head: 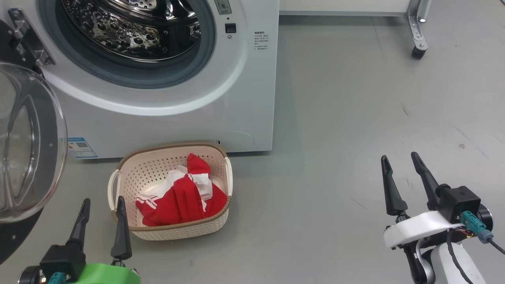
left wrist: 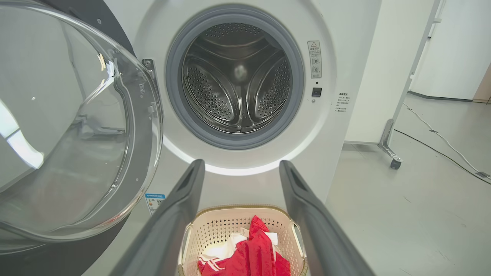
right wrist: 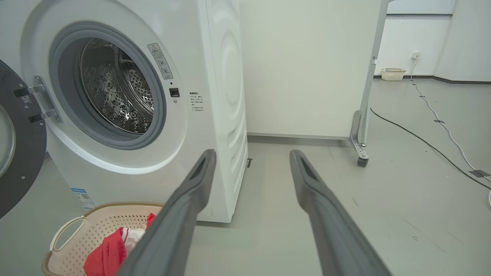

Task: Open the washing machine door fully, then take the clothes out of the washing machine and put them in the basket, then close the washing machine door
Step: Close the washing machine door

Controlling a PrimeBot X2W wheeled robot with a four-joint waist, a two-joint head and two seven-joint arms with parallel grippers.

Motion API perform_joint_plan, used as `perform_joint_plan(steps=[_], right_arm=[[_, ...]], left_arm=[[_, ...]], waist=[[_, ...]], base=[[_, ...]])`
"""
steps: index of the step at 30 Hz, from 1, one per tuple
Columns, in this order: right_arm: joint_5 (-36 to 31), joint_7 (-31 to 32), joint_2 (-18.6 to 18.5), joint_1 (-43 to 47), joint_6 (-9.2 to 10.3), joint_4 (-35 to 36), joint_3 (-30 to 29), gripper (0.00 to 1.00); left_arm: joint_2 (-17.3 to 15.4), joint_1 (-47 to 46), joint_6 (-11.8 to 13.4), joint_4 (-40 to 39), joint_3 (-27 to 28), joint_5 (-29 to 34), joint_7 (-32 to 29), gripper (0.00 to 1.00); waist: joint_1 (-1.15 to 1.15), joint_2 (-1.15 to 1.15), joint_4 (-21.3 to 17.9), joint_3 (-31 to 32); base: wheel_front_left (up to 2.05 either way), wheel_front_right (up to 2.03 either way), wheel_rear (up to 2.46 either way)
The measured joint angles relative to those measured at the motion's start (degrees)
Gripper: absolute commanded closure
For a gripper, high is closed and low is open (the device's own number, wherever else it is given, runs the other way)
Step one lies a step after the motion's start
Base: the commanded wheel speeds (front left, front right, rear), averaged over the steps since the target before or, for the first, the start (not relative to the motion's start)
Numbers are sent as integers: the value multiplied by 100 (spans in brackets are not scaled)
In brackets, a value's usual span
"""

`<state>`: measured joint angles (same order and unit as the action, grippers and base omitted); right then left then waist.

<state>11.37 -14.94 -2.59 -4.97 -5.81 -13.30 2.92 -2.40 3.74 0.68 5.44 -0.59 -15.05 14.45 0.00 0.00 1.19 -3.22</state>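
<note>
A: Where's the laundry relative to the claws?
B: Soft red fabric clothes with white stripes are heaped in the cream perforated plastic basket with a brown rim. It's on the grey floor, just in front of the big white boxy washing machine. Left claw is at the basket's near-left corner, fingers spread, nothing between them. In the left wrist view the basket sits low between its fingers.
A: Right side?
B: Right claw is well apart to the right over bare floor. Also spread, empty.
A: Orientation?
B: Basket's side handles face left and right, so the long axis looks roughly parallel to the machine front, slightly skewed. Clothes are a crumpled heap with no clear axis. One red fold reaches toward the machine-side wall.
A: Door?
B: Round black-rimmed door with a clear glass bowl stands open on its left metal hinge, bulge facing right. Perforated steel drum is exposed.
</note>
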Motion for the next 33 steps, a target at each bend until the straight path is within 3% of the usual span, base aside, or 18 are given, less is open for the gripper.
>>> perform_joint_plan(steps=[14, 33], right_arm=[[-35, 0, -1, 133, -2, 30, 4, 0], [-92, 0, 0, 202, -65, -60, 493, 0]], left_arm=[[0, 1, 13, 153, -140, -162, 0, 0], [-1, 38, 342, 270, 43, -511, 0, 0]], waist=[[0, 0, 575, -2], [0, 0, 1911, -38]], base=[[0, 0, 0], [0, 0, 0]])
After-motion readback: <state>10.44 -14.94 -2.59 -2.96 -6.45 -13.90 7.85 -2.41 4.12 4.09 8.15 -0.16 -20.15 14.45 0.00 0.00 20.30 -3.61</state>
